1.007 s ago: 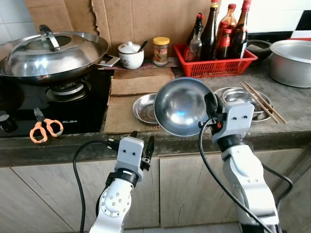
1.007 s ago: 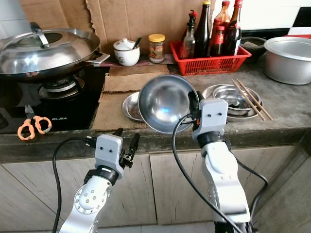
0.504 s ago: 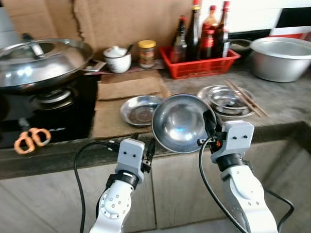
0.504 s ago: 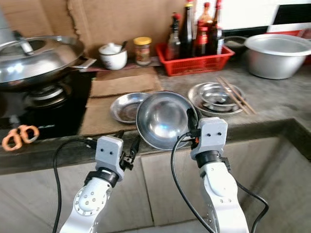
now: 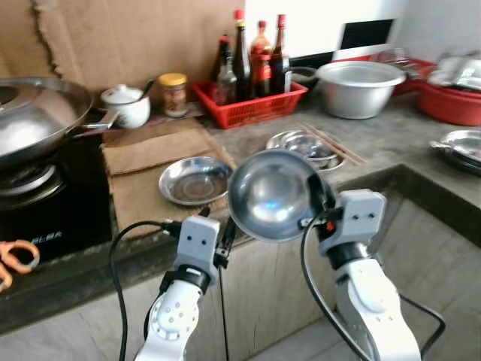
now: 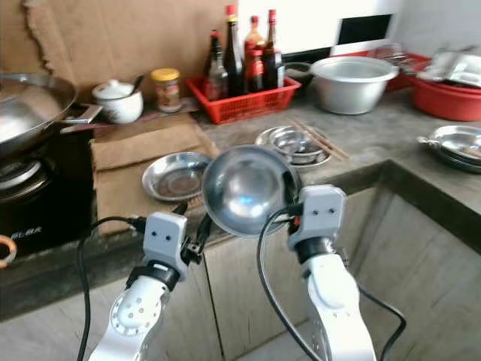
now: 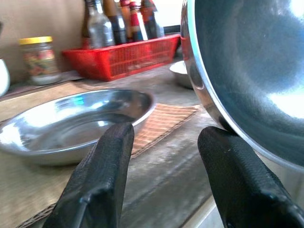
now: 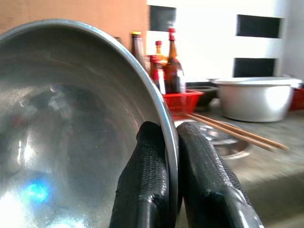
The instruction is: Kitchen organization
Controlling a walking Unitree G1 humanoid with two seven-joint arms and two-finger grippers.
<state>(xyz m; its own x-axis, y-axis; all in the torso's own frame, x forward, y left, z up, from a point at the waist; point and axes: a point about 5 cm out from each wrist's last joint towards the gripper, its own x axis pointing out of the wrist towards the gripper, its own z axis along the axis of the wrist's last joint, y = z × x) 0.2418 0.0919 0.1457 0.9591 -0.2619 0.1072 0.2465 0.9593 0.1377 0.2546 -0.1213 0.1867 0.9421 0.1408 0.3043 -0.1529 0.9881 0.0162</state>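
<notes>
My right gripper (image 5: 316,201) is shut on the rim of a steel bowl (image 5: 272,194), held tilted on edge in front of the counter, its hollow facing me. In the right wrist view the two fingers (image 8: 199,175) pinch the bowl's rim (image 8: 161,114). My left gripper (image 5: 218,232) stands open just above the counter edge, beside the bowl, with nothing between its fingers (image 7: 99,175). A shallow steel dish (image 5: 194,179) lies on a brown mat (image 5: 143,158) just behind. A stack of steel bowls with chopsticks (image 5: 312,147) sits further right.
A lidded wok (image 5: 30,120) on the stove at left, orange scissors (image 5: 11,259) near the front edge. Red basket of bottles (image 5: 252,94), white sugar pot (image 5: 128,105) and jar (image 5: 174,92) at the back. Big aluminium pot (image 5: 359,86), red basin (image 5: 455,94) at right.
The whole view has swung to the right, bringing the right end of the counter into sight. The right gripper still holds the bowl the same way; the left stays open.
</notes>
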